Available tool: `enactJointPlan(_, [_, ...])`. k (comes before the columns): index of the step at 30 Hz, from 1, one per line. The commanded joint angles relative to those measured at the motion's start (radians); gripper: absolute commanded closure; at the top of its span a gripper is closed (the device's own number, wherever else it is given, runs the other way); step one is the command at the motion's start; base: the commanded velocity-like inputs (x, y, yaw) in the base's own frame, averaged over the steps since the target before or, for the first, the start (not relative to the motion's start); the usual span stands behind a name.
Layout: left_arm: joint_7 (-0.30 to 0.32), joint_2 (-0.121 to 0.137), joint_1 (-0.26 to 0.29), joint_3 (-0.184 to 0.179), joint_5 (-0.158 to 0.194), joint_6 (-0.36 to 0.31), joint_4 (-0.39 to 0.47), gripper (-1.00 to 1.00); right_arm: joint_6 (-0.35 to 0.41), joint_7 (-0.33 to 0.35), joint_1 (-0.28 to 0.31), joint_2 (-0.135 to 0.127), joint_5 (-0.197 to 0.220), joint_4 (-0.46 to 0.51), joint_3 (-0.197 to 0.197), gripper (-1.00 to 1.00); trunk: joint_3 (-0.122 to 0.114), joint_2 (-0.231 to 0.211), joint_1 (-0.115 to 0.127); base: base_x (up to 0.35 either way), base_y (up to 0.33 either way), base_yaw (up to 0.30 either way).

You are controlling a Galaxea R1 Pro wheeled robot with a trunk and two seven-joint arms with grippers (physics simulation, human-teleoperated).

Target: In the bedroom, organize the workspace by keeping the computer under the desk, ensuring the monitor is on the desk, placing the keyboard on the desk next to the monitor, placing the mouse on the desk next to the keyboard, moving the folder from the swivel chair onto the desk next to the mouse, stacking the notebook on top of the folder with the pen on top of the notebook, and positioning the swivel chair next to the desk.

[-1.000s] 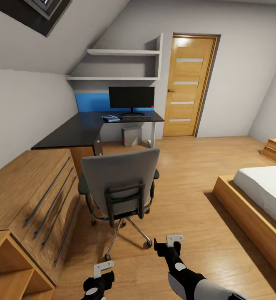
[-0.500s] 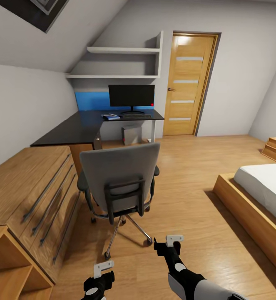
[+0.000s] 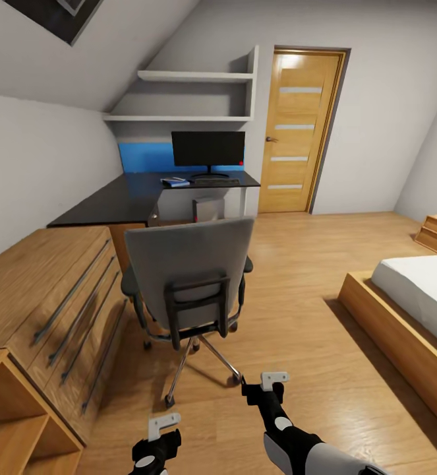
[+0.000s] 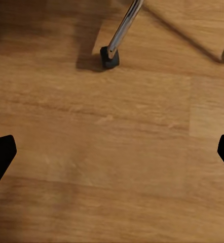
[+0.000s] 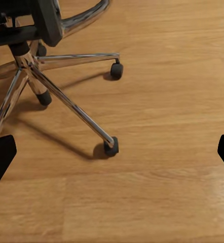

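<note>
Nearest, the left gripper [image 4: 112, 152] and right gripper [image 5: 112, 152] hang with jaws spread wide, empty, over grained wood floor [image 3: 297, 264]. Wrist views show the grey swivel chair's [image 3: 188, 280] black castors. Beyond, the monitor [image 3: 208, 150] stands on the glossy black worktop [image 3: 113, 201].

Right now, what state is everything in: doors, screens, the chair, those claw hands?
Door: shut.
Monitor: upright on the desk, screen dark, small red light on.
Keyboard: flat on the desk before the monitor.
Chair: upright on the floor, back toward the camera, apart from the desk.
Left gripper: open, empty.
Right gripper: open, empty.
Bed: made.
</note>
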State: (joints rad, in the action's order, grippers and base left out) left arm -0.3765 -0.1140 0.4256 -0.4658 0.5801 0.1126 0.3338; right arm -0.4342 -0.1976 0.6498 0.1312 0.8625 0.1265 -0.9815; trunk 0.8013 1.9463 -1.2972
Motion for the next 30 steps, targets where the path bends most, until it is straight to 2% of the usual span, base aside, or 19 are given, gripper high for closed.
enactJointPlan(1, [-0.005, 0.000, 0.001, -0.008, 0.010, 0.005, 0.000, -1.00, -0.001, -0.006, 0.001, 0.000, 0.004, 0.000, -0.009, -1.00, 0.004, 0.008, -0.004, 0.000, 0.000, 0.000])
enactJointPlan(22, [-0.005, 0.001, 0.001, -0.008, 0.010, 0.006, -0.001, -1.00, -0.009, -0.005, -0.001, 0.005, 0.002, 0.001, -0.009, -1.00, 0.070, 0.155, -0.084, 0.000, 0.000, 0.000])
enactJointPlan(30, [-0.005, 0.002, 0.001, -0.007, 0.010, 0.006, -0.001, -1.00, -0.054, -0.005, -0.002, 0.005, 0.003, 0.000, -0.008, -1.00, 0.095, 0.211, -0.115, 0.000, 0.000, 0.165])
